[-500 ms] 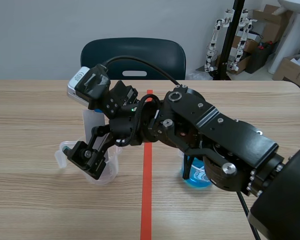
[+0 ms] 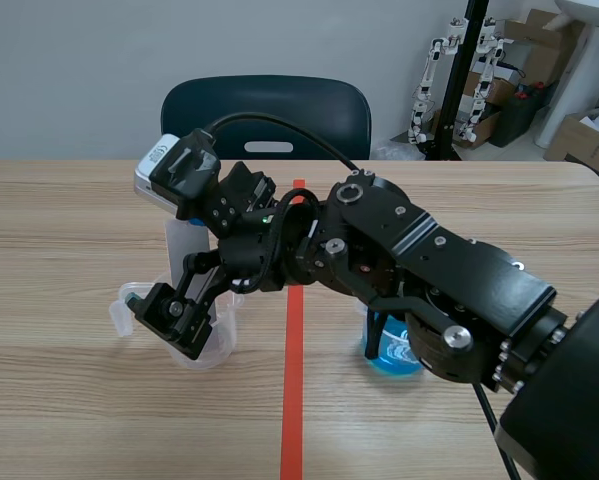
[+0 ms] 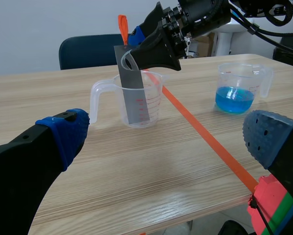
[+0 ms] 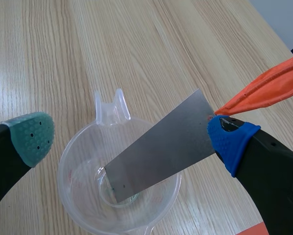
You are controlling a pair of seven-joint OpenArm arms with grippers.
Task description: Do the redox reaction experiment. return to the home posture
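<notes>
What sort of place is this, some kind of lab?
Probably a robotics lab or workroom: a wooden table with a taped line, a clear measuring cup and a cup of blue liquid, plus small white robot figures and cardboard boxes behind.

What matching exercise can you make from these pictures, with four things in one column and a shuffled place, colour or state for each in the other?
Things:
1. metal strip
2. blue liquid
3. tape line
4. chair

Descriptions:
A. behind the far edge of the table
B. orange-red, running along the table
C. standing tilted in the clear cup
D. in the other cup

Pairs: 1-C, 2-D, 3-B, 4-A.
</notes>
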